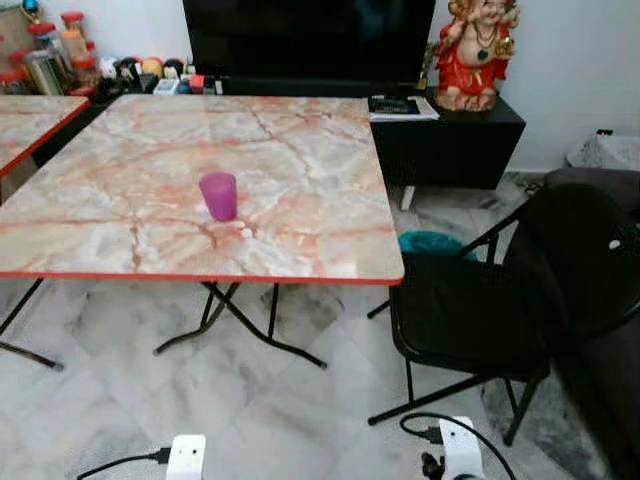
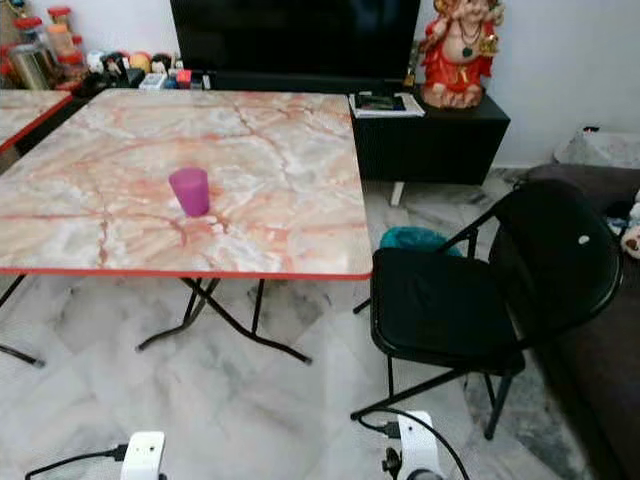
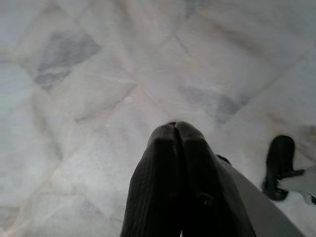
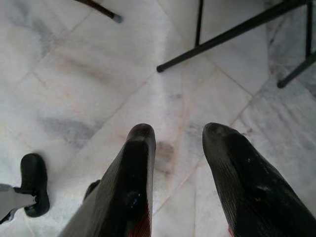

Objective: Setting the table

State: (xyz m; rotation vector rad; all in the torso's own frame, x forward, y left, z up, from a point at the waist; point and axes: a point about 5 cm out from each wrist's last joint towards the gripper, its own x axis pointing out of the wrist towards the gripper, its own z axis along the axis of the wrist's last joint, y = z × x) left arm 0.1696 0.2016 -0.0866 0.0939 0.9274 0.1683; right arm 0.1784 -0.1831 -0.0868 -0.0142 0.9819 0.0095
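Nearest, both arms hang low over the marble floor (image 3: 89, 74), short of the table. The left gripper (image 3: 175, 129) has its two black fingers pressed together, holding nothing. The right gripper (image 4: 173, 132) has its fingers spread apart, empty, above bare tiles. A black folding chair (image 1: 480, 310) stands just beside the table's right edge. The marble-patterned table (image 1: 300, 180) carries a purple cup (image 1: 218, 195), upright near its middle. Beyond the table's far edge sits a black TV (image 1: 310, 40).
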